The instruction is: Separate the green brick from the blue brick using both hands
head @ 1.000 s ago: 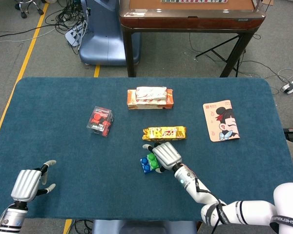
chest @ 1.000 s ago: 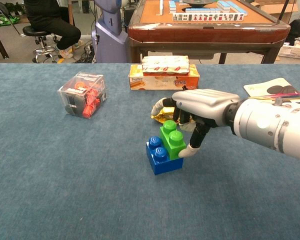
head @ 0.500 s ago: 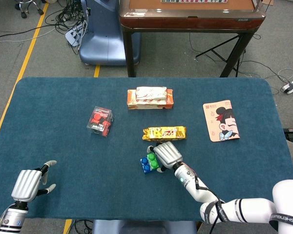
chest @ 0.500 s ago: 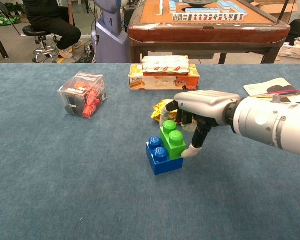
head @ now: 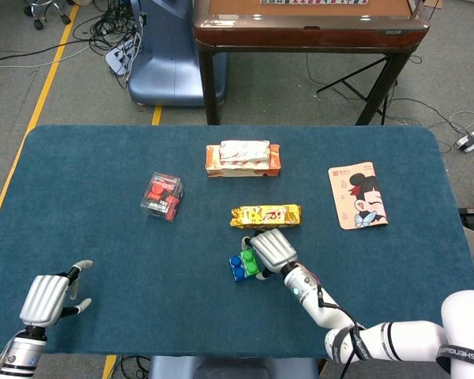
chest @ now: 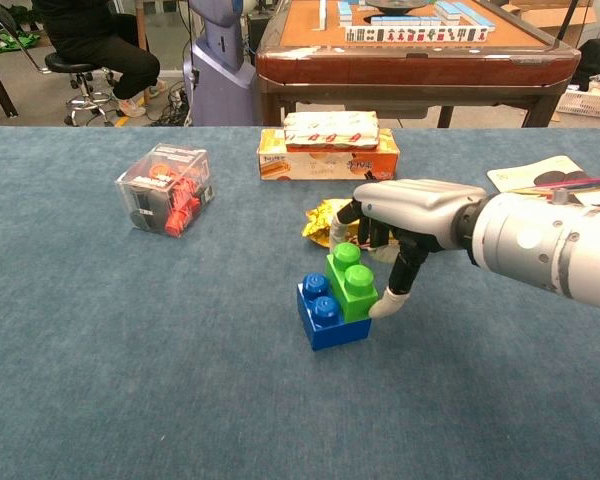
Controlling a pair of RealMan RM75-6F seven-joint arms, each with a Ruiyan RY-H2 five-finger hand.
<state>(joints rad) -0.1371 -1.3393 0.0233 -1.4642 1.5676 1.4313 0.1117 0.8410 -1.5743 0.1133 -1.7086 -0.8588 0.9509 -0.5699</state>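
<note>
The green brick (chest: 350, 285) (head: 250, 263) sits stacked on the right half of the blue brick (chest: 323, 320) (head: 238, 268), on the blue cloth near the table's middle front. My right hand (chest: 412, 212) (head: 272, 248) arches over the green brick from the right. Its thumb presses the brick's right side and its fingers reach down behind it. My left hand (head: 46, 298) hovers at the table's front left corner, far from the bricks, holding nothing, fingers loosely apart. The chest view does not show it.
A gold snack wrapper (chest: 322, 217) (head: 265, 215) lies just behind the bricks. Further back stands an orange snack box (chest: 330, 150) (head: 242, 159). A clear box of red pieces (chest: 165, 188) (head: 162, 195) is at the left, a cartoon card (head: 356, 196) at the right.
My right hand has settled closer around the green brick, and the stacked bricks have shifted slightly to the right. The left hand has barely moved.
</note>
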